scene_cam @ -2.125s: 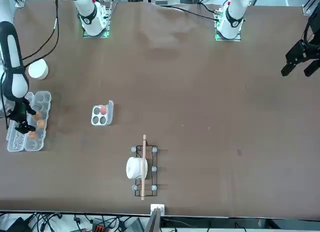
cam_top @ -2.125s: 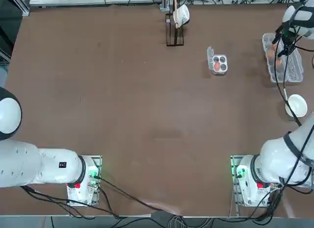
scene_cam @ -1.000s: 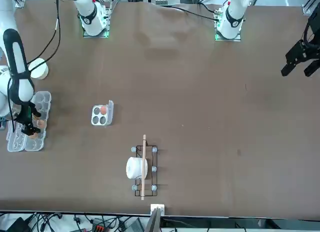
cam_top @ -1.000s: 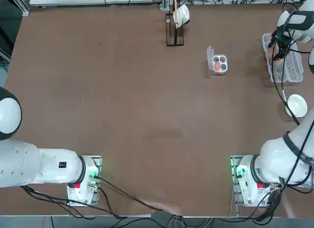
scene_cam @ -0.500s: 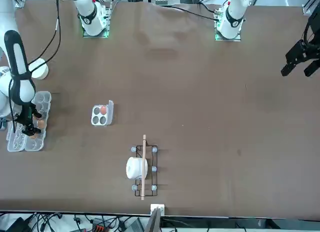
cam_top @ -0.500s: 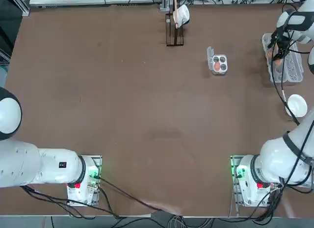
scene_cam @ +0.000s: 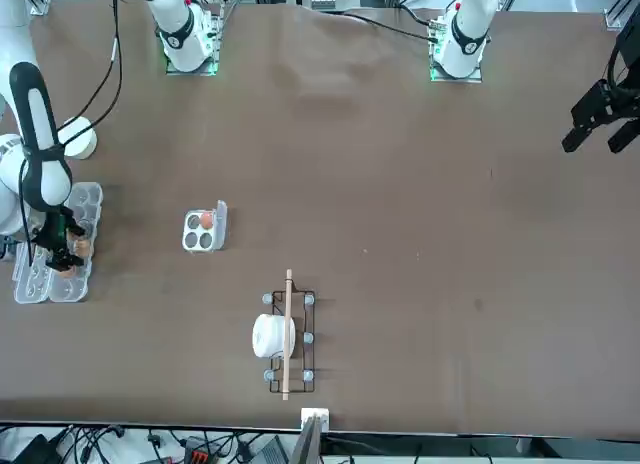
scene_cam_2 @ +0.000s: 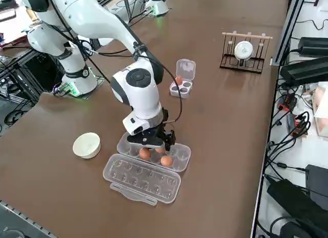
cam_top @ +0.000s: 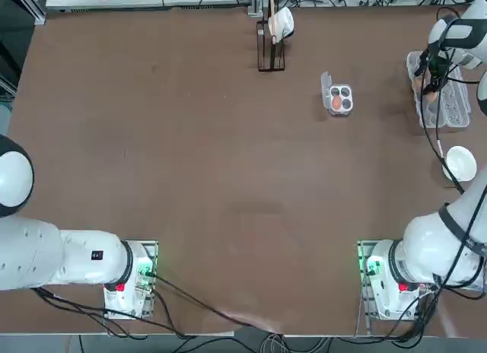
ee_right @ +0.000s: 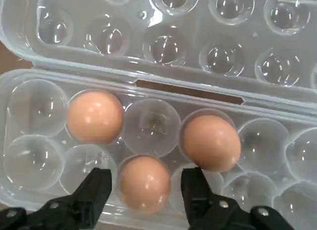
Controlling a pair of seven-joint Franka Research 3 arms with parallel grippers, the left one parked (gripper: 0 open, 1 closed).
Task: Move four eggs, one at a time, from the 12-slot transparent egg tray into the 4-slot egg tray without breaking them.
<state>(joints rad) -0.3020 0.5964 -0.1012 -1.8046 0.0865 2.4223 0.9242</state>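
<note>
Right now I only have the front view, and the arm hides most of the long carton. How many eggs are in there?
Observer: Three eggs sit in the long carton; the wrist view shows them all.

Operator: Is the claw holding one?

Observer: No. The right gripper is open, fingertips apart on either side of one egg.

Operator: And the carton's lid?

Observer: The lid is folded fully back, lying on the table on the side nearer the right side camera.

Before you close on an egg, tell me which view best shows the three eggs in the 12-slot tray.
The right wrist view: all three eggs appear large, in their cups. The right side view shows them smaller; the arm partly covers them from the top and front.
</note>
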